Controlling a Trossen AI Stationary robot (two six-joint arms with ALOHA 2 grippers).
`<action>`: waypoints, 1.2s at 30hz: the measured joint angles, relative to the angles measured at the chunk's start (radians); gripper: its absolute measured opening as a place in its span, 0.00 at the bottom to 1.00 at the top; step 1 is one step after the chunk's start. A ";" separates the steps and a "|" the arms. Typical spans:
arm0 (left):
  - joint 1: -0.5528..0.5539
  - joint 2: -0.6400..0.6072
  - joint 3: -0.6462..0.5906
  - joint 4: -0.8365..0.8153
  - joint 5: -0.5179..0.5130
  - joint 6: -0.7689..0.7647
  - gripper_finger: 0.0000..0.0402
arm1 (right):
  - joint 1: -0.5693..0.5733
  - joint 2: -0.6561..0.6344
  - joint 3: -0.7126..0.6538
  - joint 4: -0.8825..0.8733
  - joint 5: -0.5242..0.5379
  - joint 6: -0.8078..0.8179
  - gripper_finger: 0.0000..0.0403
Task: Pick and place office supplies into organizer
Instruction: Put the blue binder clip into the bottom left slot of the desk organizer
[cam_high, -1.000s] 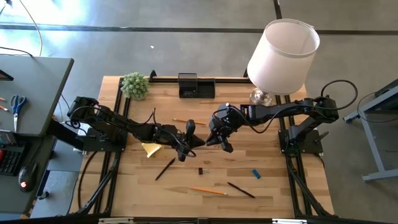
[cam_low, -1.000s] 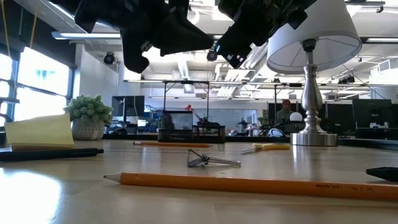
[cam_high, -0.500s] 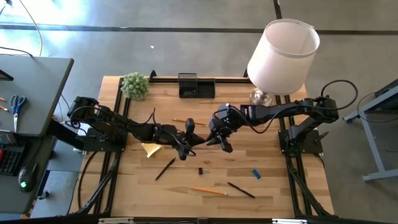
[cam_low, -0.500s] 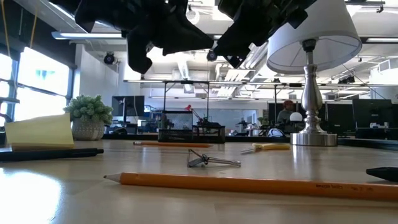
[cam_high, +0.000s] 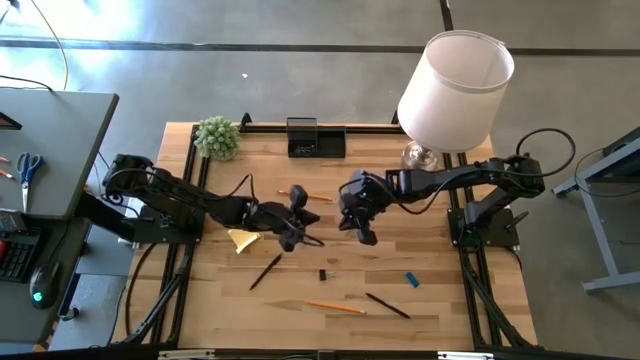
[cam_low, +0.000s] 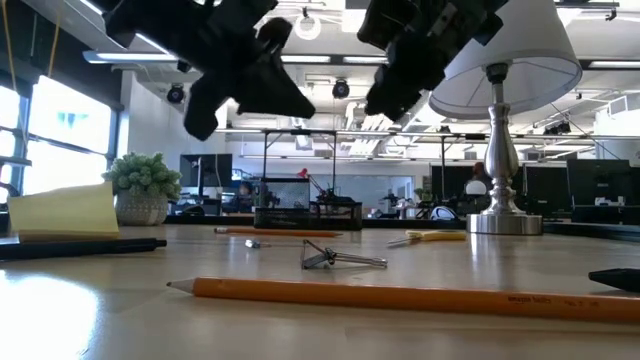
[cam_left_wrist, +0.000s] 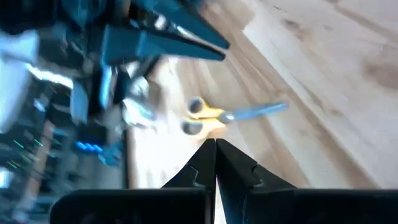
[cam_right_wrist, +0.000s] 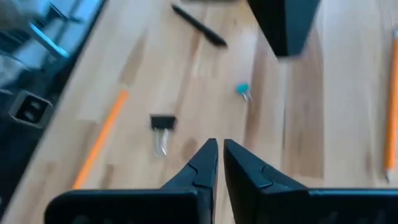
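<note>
Scissors (cam_left_wrist: 214, 114) with yellow handles lie flat on the bench (cam_high: 440, 300) near its middle, ahead of the left tool (cam_left_wrist: 216, 163) in the left wrist view; in the overhead view the right arm covers that spot. The left tool (cam_high: 298, 215) hangs above the bench just left of centre, its two fingers pressed together with nothing between them. The right tool (cam_high: 362, 232) hangs just right of centre, near the left one, its fingers (cam_right_wrist: 205, 163) almost closed with only a thin gap, and nothing in it (cam_right_wrist: 219, 163).

The organizer (cam_high: 315, 138) stands at the middle of the far edge, between a small green plant (cam_high: 217, 137) toward the far left corner and a white-shaded lamp (cam_high: 455, 90) toward the far right corner.

A yellow sticky-note pad (cam_high: 241, 240) lies left of centre, with a black pen (cam_high: 265, 271) nearer the front edge beside it. A small black clip (cam_high: 322, 274) sits just in front of the centre. An orange pencil (cam_high: 336, 307) and a second black pen (cam_high: 387, 305) lie near the front edge, and a small blue block (cam_high: 411, 280) lies toward the right side. Another orange pencil (cam_high: 288, 195) lies behind the left tool, toward the organizer.
</note>
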 joint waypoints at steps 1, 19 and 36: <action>0.000 -0.008 0.000 -0.014 -0.001 -0.056 0.01 | 0.006 0.000 0.000 -0.012 0.018 -0.011 0.07; 0.000 -0.002 0.000 -0.354 0.133 -1.118 0.44 | 0.045 0.000 -0.347 0.550 0.259 -0.048 0.34; -0.028 0.159 0.000 -0.263 0.180 -1.203 0.46 | 0.045 0.001 -0.452 0.739 0.352 -0.164 0.23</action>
